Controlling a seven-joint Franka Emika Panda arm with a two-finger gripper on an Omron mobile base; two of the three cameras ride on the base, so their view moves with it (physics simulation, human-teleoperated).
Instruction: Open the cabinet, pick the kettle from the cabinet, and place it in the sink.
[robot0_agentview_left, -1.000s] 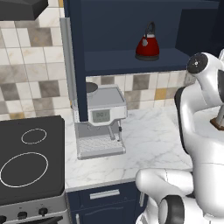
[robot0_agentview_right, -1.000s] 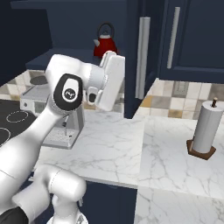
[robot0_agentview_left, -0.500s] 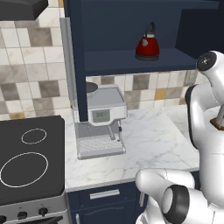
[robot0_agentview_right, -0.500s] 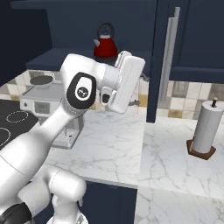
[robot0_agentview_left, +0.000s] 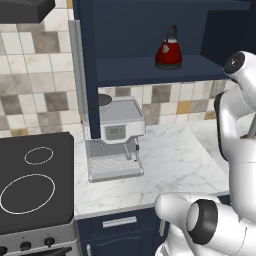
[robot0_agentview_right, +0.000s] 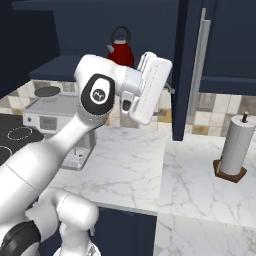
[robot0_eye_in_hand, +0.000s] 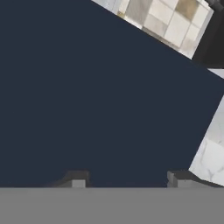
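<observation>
The navy cabinet (robot0_agentview_left: 125, 30) stands open, its left door (robot0_agentview_left: 86, 75) edge-on and its right door (robot0_agentview_right: 180, 70) swung out toward me. On the cabinet's shelf the small red kettle (robot0_agentview_left: 168, 51) sits upright; in the right base view the kettle (robot0_agentview_right: 121, 49) shows just behind my arm. My white hand (robot0_agentview_right: 150, 87) is pressed close to the right door's edge, below and right of the kettle. In the hand view my gripper (robot0_eye_in_hand: 127, 180) faces the flat navy door panel (robot0_eye_in_hand: 96, 96) at close range, its fingertips (robot0_eye_in_hand: 78, 180) apart with nothing between them. The sink is out of view.
A silver coffee machine (robot0_agentview_left: 116, 134) stands on the white marble counter (robot0_agentview_left: 170, 165) under the cabinet. The black cooktop (robot0_agentview_left: 30, 185) lies to its left. A paper towel roll (robot0_agentview_right: 235, 147) on a wooden stand sits on the counter right of the open door.
The right door has swung wider open, and my hand has moved right and up with it, ending against the door's edge. The kettle has not moved.
</observation>
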